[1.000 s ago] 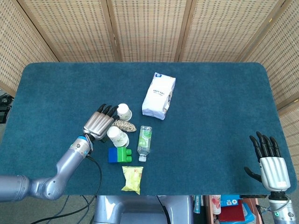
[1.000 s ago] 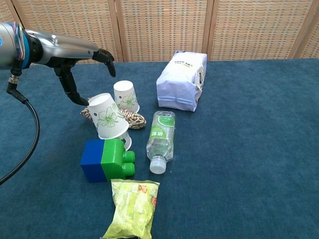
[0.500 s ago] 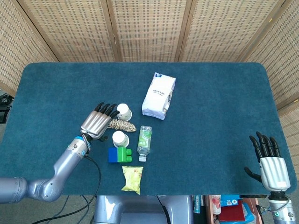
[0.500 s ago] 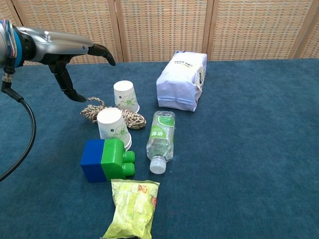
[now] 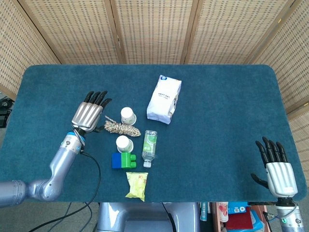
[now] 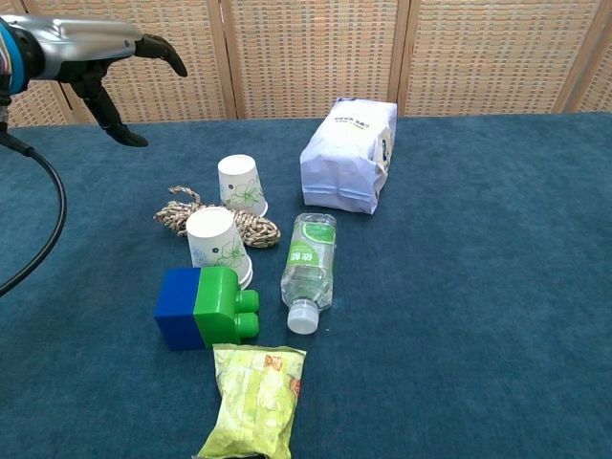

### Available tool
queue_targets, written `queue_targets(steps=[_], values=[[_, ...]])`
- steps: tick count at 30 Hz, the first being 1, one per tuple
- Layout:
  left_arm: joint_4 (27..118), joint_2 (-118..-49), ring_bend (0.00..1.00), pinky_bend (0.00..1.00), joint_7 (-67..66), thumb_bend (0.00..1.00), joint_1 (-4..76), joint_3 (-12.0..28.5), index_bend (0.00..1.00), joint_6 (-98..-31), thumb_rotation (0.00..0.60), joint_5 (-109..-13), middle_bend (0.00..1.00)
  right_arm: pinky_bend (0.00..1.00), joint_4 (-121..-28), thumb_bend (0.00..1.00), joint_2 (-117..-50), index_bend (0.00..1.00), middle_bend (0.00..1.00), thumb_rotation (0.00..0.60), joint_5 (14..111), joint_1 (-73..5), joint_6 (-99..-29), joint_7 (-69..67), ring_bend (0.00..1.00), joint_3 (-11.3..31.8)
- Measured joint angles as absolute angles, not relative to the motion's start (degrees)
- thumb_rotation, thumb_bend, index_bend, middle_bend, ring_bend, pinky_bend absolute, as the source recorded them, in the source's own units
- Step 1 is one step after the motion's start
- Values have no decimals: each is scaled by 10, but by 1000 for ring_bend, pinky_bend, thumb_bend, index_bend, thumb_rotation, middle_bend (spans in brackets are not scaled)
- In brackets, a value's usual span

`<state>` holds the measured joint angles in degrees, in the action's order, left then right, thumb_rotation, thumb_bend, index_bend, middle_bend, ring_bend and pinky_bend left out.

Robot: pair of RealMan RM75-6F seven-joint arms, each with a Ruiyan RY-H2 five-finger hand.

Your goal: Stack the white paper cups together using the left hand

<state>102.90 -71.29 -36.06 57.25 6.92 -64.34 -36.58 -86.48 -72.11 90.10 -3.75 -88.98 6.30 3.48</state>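
Observation:
Three white paper cups with a green flower print stand upside down on the blue table. One cup is further back, the other two stand nested in one stack just behind the blue and green block. My left hand hovers up and to the left of the cups, fingers spread, holding nothing. My right hand hovers open at the table's near right edge, seen only in the head view.
A coil of rope lies between the cups. Close by are a blue and green block, a lying plastic bottle, a yellow-green snack packet and a white bag.
My left hand has let go of a cup, which now stands upside down over another by the block. The hand has risen and drawn back to the left, away from the cups.

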Motion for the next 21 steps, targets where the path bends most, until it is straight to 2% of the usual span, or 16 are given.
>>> queue_targets(steps=[5, 13, 21], values=[[1000, -726, 0, 0, -376, 243, 589, 81, 204, -621, 600, -342, 0, 0, -861, 52, -723, 0, 0, 600, 893, -40, -878, 63, 0, 34], [922, -786, 0, 0, -422, 242, 637, 101, 267, -586, 600, -282, 0, 0, -858, 52, -721, 0, 0, 600, 885, -41, -874, 52, 0, 37], [851, -842, 0, 0, -467, 242, 683, 115, 270, -559, 600, -222, 0, 0, -849, 52, -719, 0, 0, 600, 870, -43, -860, 33, 0, 39]])
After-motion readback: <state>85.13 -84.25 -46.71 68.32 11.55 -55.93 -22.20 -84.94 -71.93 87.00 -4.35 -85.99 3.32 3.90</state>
